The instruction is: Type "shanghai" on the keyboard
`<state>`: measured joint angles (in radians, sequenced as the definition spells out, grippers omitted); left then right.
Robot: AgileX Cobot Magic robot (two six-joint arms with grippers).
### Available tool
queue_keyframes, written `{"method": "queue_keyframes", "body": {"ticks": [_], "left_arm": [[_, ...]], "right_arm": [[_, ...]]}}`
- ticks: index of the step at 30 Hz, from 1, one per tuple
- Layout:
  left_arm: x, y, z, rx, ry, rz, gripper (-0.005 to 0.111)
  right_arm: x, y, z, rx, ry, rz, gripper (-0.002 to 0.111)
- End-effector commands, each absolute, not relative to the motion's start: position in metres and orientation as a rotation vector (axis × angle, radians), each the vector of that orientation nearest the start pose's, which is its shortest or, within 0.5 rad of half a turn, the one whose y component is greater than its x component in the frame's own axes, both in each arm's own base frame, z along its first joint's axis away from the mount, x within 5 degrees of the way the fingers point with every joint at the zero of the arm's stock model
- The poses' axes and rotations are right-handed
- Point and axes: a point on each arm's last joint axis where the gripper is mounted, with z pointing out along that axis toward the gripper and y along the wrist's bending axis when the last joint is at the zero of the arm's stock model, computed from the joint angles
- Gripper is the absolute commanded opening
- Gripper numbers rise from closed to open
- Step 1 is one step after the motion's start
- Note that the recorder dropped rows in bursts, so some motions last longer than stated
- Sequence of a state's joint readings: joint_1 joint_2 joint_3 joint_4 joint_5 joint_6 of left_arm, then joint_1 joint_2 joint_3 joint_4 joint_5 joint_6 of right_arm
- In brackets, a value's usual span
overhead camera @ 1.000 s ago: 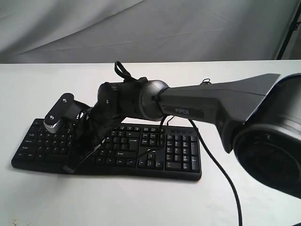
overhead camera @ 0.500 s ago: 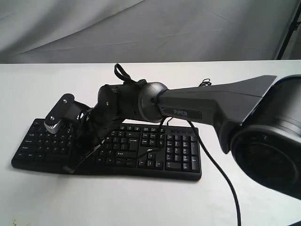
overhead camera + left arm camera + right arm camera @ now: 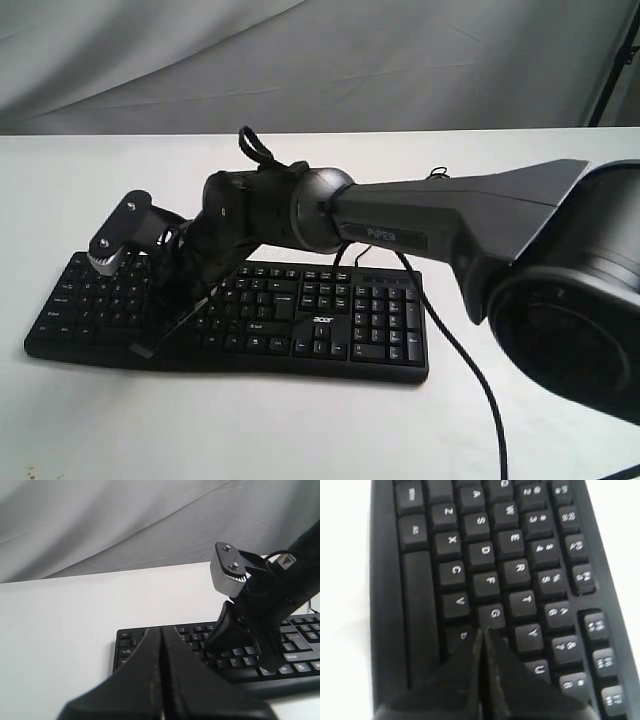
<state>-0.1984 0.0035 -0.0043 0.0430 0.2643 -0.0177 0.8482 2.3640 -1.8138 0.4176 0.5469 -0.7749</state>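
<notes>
Black, white-lettered keyboard [image 3: 320, 325] lies flat; right gripper [image 3: 482, 632] and left gripper [image 3: 162, 631] both have jaws pressed together.

A white tabletop [image 3: 300, 430] fills the foreground. Beyond its far edge hangs a grey, creased cloth backdrop [image 3: 300, 60]. A dark slanted pole [image 3: 613, 75] stands past the far right corner.

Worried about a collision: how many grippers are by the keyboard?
2. The right gripper, shut, points at the keyboard just beside the G key; the left gripper, shut, points toward its end.
</notes>
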Motion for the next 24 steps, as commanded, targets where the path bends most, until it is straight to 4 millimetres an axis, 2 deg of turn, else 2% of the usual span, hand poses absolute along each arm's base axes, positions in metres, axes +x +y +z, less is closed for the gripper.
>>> {"method": "queue_keyframes", "body": {"ticks": [1, 4, 9, 15, 24], "left_arm": [[0.054, -0.01, 0.19, 0.189, 1.734, -0.121, 0.0], [0.054, -0.01, 0.19, 0.189, 1.734, -0.121, 0.0], [0.054, -0.01, 0.19, 0.189, 1.734, -0.121, 0.0], [0.054, -0.01, 0.19, 0.189, 1.734, -0.121, 0.0], [0.054, -0.01, 0.19, 0.189, 1.734, -0.121, 0.0]], "right_arm": [[0.332, 0.405, 0.149, -1.57, 1.959, 0.432, 0.0], [0.334, 0.408, 0.149, -1.573, 1.953, 0.436, 0.0], [0.337, 0.412, 0.133, -1.576, 1.981, 0.448, 0.0], [0.339, 0.416, 0.125, -1.578, 1.991, 0.458, 0.0], [0.339, 0.416, 0.121, -1.583, 2.004, 0.466, 0.0]]}}
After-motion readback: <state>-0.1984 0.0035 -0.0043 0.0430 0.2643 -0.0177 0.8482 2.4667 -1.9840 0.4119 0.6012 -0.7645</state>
